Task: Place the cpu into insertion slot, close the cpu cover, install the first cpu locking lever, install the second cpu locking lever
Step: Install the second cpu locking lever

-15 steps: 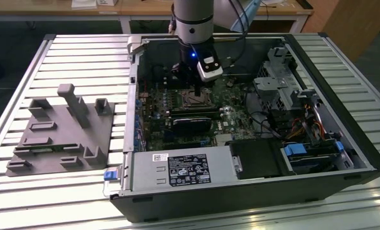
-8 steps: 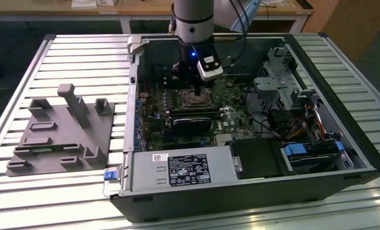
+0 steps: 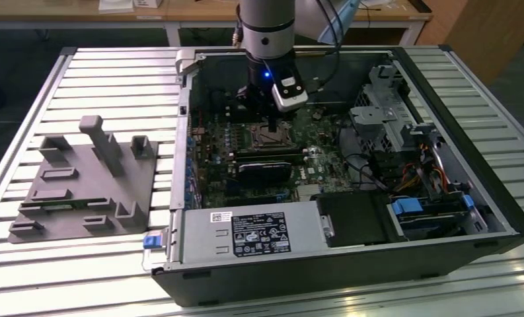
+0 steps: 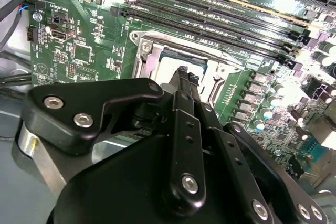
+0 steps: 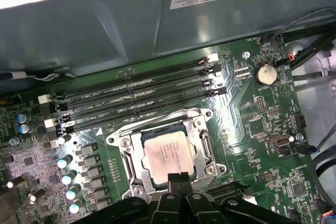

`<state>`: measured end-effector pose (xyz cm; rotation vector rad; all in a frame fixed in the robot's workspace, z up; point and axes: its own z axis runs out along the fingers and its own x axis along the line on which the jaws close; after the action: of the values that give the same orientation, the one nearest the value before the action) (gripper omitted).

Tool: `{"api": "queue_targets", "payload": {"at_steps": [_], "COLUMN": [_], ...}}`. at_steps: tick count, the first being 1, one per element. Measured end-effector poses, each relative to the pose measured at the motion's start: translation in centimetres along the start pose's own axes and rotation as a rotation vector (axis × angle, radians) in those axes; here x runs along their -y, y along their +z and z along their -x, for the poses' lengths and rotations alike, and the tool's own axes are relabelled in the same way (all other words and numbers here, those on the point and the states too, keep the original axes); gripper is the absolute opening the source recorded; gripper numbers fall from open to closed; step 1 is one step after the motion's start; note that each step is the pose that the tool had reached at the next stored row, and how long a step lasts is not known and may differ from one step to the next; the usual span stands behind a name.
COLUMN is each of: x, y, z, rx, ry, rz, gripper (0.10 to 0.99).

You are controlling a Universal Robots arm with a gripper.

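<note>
My tool point(image 4: 187, 76) hangs low over the motherboard point(image 5: 262, 129) with its two slim fingertips point(image 5: 177, 181) pressed together, clenched on nothing I can make out. In both wrist views the tips sit at the edge of the insertion slot point(image 5: 169, 153), just above the cpu point(image 5: 167, 151), whose pale metal top lies flat inside the frame. I judge the chip is already seated, since it sits square and level in its recess.

The cpu cover point(image 5: 202, 148) appears down around the chip, its silver frame bordering the square window, though I cannot tell for sure whether it is fully flat. Nor can I tell whether either locking lever is latched. The tips being closed and pointed straight down suits pushing on a thin part rather than gripping.

Beside the slot run the long black memory slots point(image 5: 136, 95). All of this sits within the open computer case point(image 3: 438, 86), which lies on its side on the slatted table point(image 3: 112, 79). A grey fixture block point(image 3: 85, 181) rests well apart, at the exterior view's left.
</note>
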<state>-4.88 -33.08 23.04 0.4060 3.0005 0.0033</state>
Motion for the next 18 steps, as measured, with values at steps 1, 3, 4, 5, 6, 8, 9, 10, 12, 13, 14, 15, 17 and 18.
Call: {"api": "queue_targets", "payload": {"at_steps": [1, 3, 4, 5, 6, 8, 9, 10, 12, 13, 14, 15, 17, 18], "x": [0.08, 0.29, 0.42, 0.56, 0.69, 0.92, 1.04, 1.14, 1.31, 1.39, 1.44, 1.50, 1.59, 1.67], "y": [0.00, 0.01, 0.01, 0.02, 0.02, 0.03, 0.03, 0.03, 0.02, 0.00, -0.07, -0.19, -0.48, -0.61], "z": [0.03, 0.09, 0.14, 0.17, 0.21, 0.28, 0.31, 0.34, 0.39, 0.42, 0.44, 0.47, 0.53, 0.57], "rx": [0.0000, 0.0001, 0.0001, 0.0001, 0.0001, 0.0002, 0.0001, 0.0001, 0.0001, 0.0001, 0.0001, 0.0001, 0.0000, -0.0001], "ry": [0.000, 0.000, 0.000, 0.000, 0.000, 0.000, 0.000, 0.000, 0.000, 0.000, 0.000, 0.000, 0.000, 0.000], "rz": [0.000, 0.000, 0.000, 0.000, 0.000, 0.000, 0.000, 0.000, 0.000, 0.000, 0.000, 0.000, 0.001, 0.002], "gripper": [0.106, 0.106, 0.106, 0.106, 0.106, 0.106, 0.106, 0.106, 0.106, 0.106, 0.106, 0.106, 0.106, 0.106]}}
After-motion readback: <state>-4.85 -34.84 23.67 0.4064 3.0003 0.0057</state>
